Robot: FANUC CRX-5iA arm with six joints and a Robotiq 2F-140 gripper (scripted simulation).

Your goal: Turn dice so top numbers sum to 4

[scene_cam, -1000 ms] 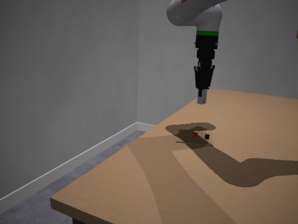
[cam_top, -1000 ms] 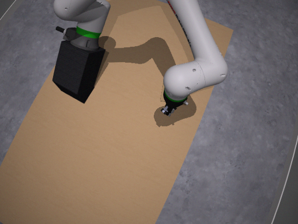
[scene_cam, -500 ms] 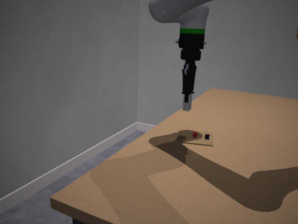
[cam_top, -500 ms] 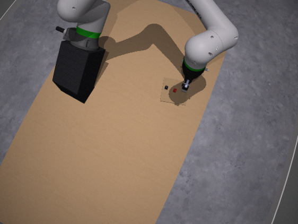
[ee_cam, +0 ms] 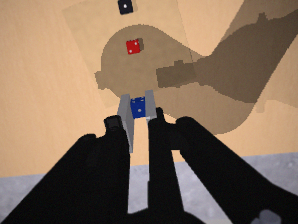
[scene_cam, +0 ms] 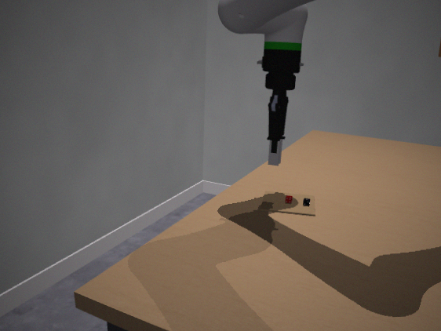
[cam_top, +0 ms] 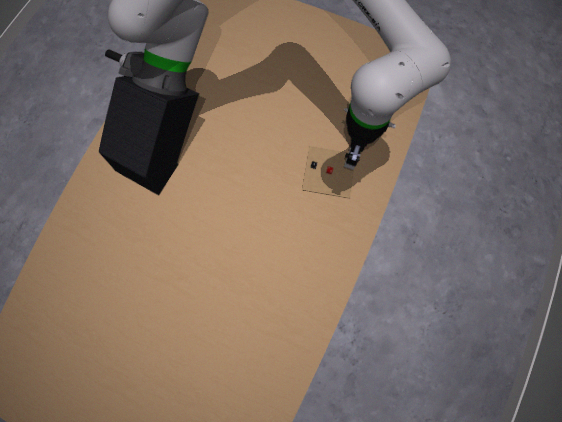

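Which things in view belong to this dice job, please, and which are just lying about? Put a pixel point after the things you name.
For the job:
- blue die (ee_cam: pixel 138 108), gripped
- red die (cam_top: pixel 329 170) (scene_cam: pixel 289 199) (ee_cam: pixel 133 47)
- black die (cam_top: pixel 314 165) (scene_cam: pixel 307 201) (ee_cam: pixel 125 6)
- mat (cam_top: pixel 320 186) (scene_cam: pixel 302 211) (ee_cam: pixel 87 30)
- pincer (cam_top: pixel 351 165) (scene_cam: pixel 275 163) (ee_cam: pixel 139 104)

Just lying about:
- nothing loose that I can see

The pincer (cam_top: pixel 350 166) (scene_cam: pixel 274 164) (ee_cam: pixel 139 104) has shifted — uncovering the red die (cam_top: pixel 329 170) (scene_cam: pixel 289 199) (ee_cam: pixel 133 47) from above.
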